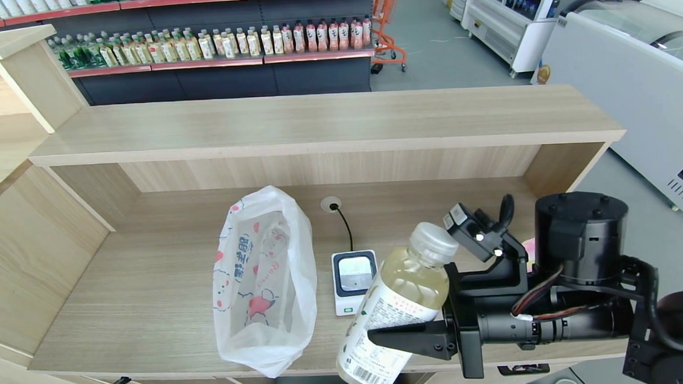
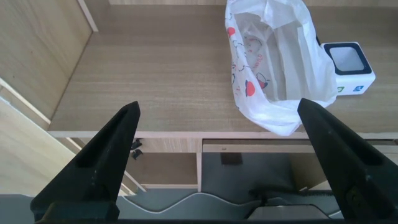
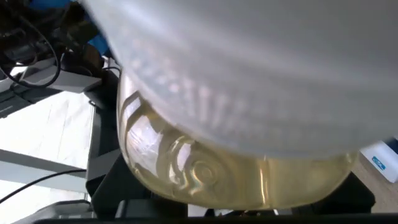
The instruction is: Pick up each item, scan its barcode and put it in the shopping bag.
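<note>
The bottle point(image 1: 394, 309) of pale drink sits clamped in our right pincer point(image 1: 420, 320), tilted with its cap up and away. It hangs over the desk's point(image 1: 152, 289) near edge, just to the right of the scanner point(image 1: 353, 281). Its barcode point(image 1: 373, 378) lies low on the label near the base and looks turned upward, so we judge we must roll the wrist and bring that patch over the scanner's window, holding it steady there. The scanner's cable point(image 1: 345, 226) runs back to a hole in the desk, out of our path. The shopping bag point(image 1: 263, 280) lies just left of the scanner, its mouth slack, which may hinder the drop. Our left pincer point(image 2: 217, 155) hangs wide and empty off the desk's near edge.
</note>
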You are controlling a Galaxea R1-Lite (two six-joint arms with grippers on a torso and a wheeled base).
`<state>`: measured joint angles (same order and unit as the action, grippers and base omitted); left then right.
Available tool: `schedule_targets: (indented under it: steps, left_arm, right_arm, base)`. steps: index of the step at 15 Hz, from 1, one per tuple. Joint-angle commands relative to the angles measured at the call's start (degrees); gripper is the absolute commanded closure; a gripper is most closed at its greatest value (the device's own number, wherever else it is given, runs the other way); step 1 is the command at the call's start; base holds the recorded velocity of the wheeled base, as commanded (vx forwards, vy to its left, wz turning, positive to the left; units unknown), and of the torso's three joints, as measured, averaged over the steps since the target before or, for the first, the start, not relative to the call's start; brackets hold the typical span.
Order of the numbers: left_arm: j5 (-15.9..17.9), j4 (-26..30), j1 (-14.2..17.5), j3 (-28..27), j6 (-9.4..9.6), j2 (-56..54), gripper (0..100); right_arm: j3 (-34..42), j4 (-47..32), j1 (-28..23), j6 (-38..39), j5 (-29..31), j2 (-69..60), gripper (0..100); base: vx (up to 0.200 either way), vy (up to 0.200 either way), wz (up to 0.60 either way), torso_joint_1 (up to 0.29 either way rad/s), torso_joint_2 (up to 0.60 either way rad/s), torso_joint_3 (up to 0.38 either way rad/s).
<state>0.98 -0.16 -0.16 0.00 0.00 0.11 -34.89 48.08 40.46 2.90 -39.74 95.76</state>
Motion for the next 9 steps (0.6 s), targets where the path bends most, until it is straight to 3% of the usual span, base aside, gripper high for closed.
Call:
schedule_targets:
  steps: [1,9]
  left_arm:
    - [0.0,0.0,0.0,0.0,0.0,0.0,0]
    - [0.0,0.0,0.0,0.0,0.0,0.0,0]
  right_arm:
    - [-0.8,0.2,1.7,-0.2,0.0,0.5,100]
    - [-0.2,0.2,4.0,-3.3,0.1,3.6,100]
  base:
    - [0.0,0.0,0.0,0.0,0.0,0.0]
    - [0.0,0.0,0.0,0.0,0.0,0.0]
